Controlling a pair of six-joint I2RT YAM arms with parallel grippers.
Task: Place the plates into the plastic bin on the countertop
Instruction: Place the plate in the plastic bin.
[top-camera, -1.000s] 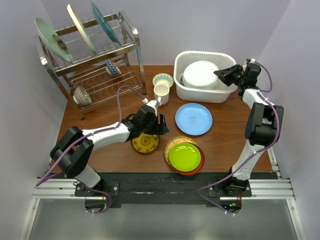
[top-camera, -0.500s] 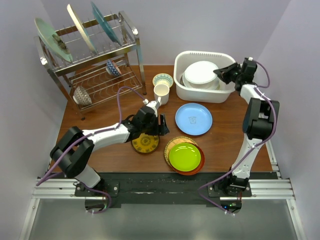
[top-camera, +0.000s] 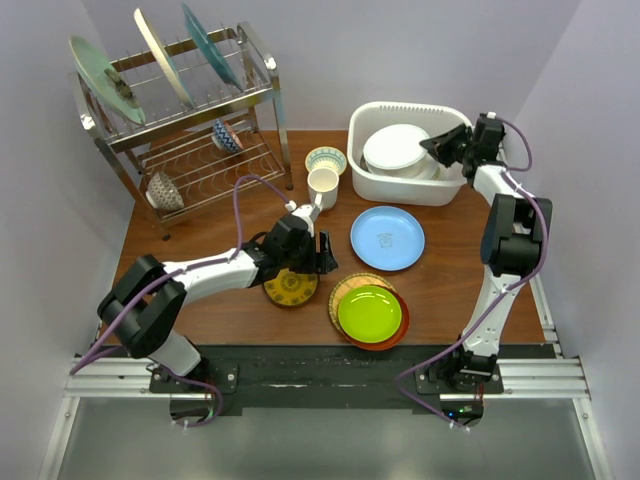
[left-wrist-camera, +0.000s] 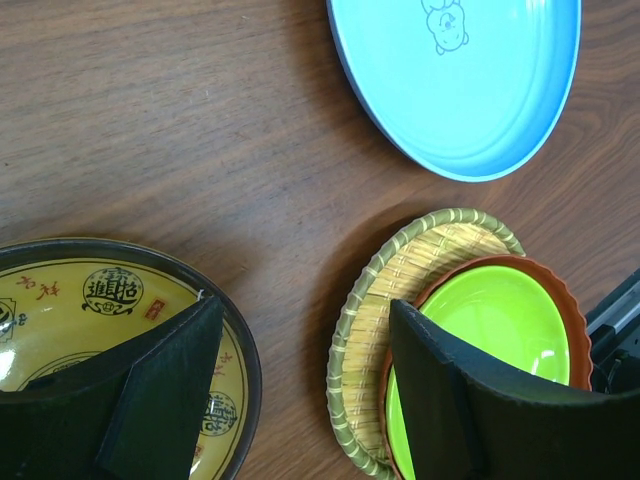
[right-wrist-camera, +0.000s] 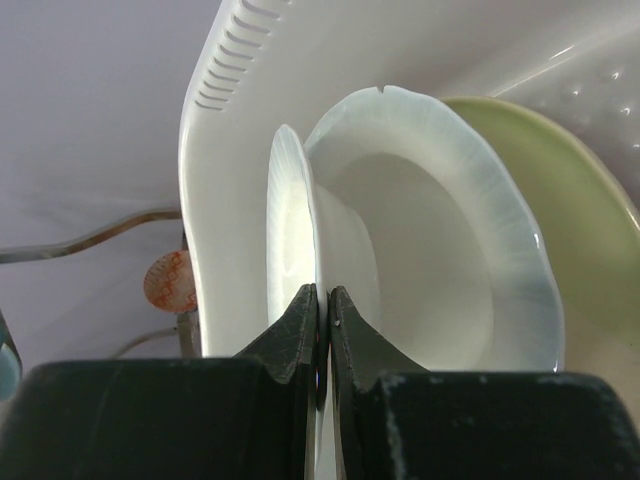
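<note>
Your right claw (top-camera: 440, 148) was reaching over the right rim of the plastic bin (top-camera: 400, 106), which sat at the far right of the desk (top-camera: 220, 220). Its jaws were pinched shut on the thin edge of a white plate (top-camera: 398, 148) inside the bin. In the right wrist view the fingertips (right-wrist-camera: 300, 318) met on that fluted white plate (right-wrist-camera: 440, 250), with the bin's slotted wall (right-wrist-camera: 225, 110) behind it and a pale green plate (right-wrist-camera: 565, 200) beside it in the bin. You could not tell whether the white plate rested on the stack or hung clear of it. Your left claw (top-camera: 322, 252) was low over the middle of the desk with its jaws standing wide apart and nothing between them. One finger was above the yellow patterned plate (left-wrist-camera: 90, 310) and the other above the neighbouring stack. That stack lay near the front edge: a lime green plate (top-camera: 369, 312) on a red-orange plate (top-camera: 404, 322) on a woven yellow plate (top-camera: 345, 290). A blue plate (top-camera: 387, 238) lay flat by itself between the stack and the bin. At the far left the wire rack (top-camera: 240, 95) held three plates on edge up top and two bowls (top-camera: 227, 136) on its lower tier. A cup (top-camera: 322, 186) and a small patterned bowl (top-camera: 326, 159) stood just beside the rack.
</note>
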